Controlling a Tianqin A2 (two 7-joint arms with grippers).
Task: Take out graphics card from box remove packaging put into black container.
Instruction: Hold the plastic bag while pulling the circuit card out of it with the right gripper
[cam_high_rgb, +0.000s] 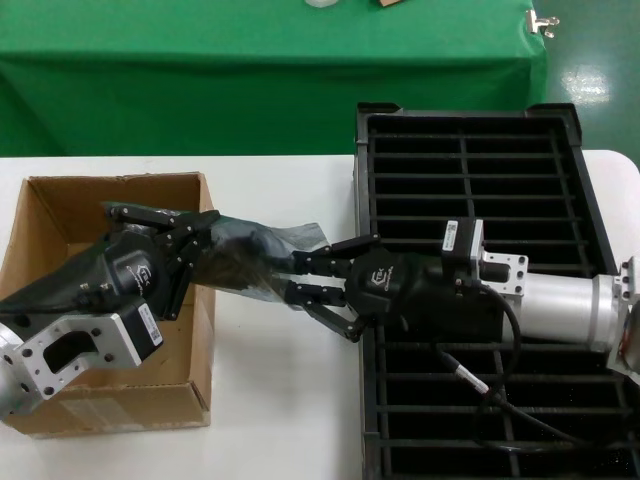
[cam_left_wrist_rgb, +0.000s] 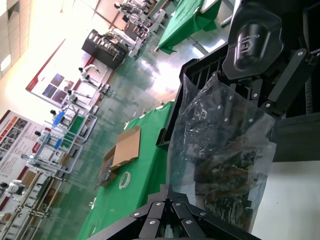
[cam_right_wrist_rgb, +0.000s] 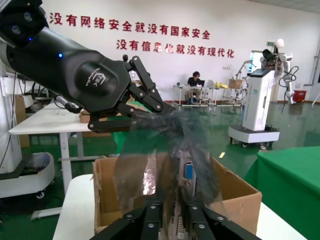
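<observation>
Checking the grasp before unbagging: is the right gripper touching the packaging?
Touching: in the head view the right gripper has its fingers parted at the packaging end.

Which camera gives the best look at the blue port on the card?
The right wrist view: the blue port on the card shows through the bag. The head view shows only the dark bag between both tools; the left wrist view shows crinkled bag, no port.

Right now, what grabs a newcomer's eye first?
The crinkly dark translucent plastic bag stretched in mid-air between both end effectors: left end effector over the brown cardboard box, right end effector beside the slatted black plastic tray. The graphics card's blue port shows through the bag.
</observation>
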